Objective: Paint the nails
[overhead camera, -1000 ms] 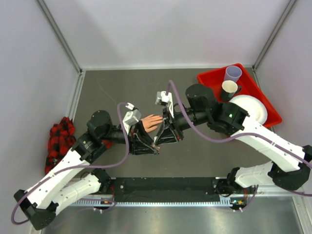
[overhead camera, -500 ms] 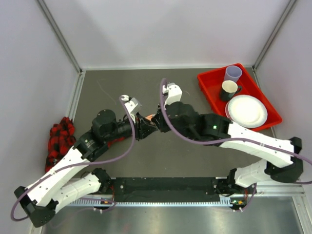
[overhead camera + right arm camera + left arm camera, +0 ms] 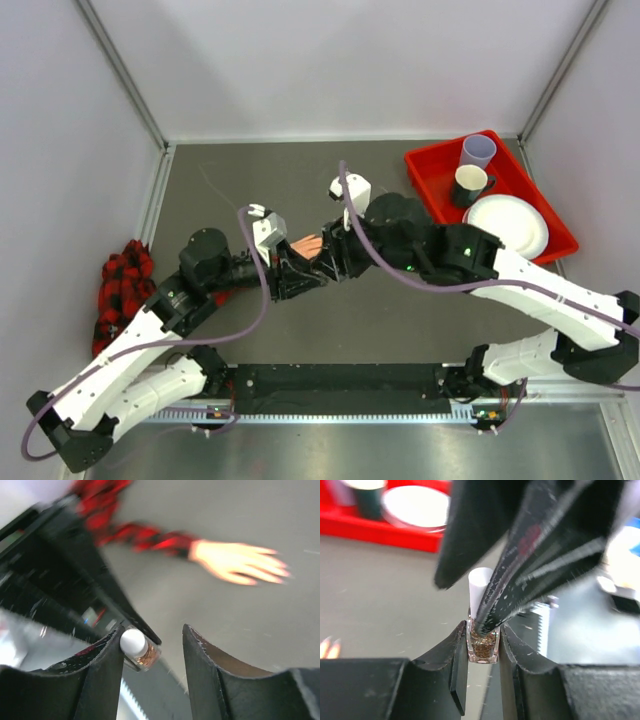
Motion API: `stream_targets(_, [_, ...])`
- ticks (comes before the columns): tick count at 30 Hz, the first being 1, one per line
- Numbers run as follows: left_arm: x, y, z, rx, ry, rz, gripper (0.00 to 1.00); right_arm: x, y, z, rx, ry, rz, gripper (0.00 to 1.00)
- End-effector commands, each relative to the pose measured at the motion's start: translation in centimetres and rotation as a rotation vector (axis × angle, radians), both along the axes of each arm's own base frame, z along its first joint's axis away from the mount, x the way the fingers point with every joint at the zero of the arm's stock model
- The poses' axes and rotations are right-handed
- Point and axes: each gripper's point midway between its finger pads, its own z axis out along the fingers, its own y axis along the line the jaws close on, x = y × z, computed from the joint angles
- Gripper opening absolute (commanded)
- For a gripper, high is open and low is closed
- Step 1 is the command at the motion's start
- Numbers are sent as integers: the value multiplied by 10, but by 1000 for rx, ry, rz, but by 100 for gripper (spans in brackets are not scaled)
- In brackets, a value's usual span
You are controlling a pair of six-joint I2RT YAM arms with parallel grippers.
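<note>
I have the left gripper (image 3: 483, 632) pinching the polish bottle (image 3: 482, 652). My right gripper (image 3: 152, 630) is spread around its white cap (image 3: 133, 642).

A dark grey, lightly scuffed desk (image 3: 260, 175) lay evenly lit inside a plain booth, closed in by a pale back wall (image 3: 340, 60) and pale side walls (image 3: 60, 150), with slanting aluminium struts (image 3: 120, 70) in the far corners and a brushed metal ledge (image 3: 400, 450) along the near edge.
</note>
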Motion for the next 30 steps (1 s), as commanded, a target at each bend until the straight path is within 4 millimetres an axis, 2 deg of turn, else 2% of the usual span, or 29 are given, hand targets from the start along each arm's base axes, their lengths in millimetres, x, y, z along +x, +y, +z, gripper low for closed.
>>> stream_targets(1, [-49,-2,25,-82,-11,-272,0,-63,-2,6,46,81,507,48])
stream_targets(2, [-52,-3,26,-86,0,-291,0,-72,-2,8,56,83,567,48])
stream_targets(3, [-59,-4,28,-95,16,-334,0,-73,-2,11,64,75,586,48])
stream_targets(7, [-63,-3,32,-109,17,-358,0,-79,-2,22,113,76,666,49])
stream_targets(18, [-70,-1,36,-110,25,-391,0,-88,-4,34,193,96,779,30])
stream_targets(30, [-76,-1,32,-98,49,-443,0,-77,-2,44,219,87,752,35])
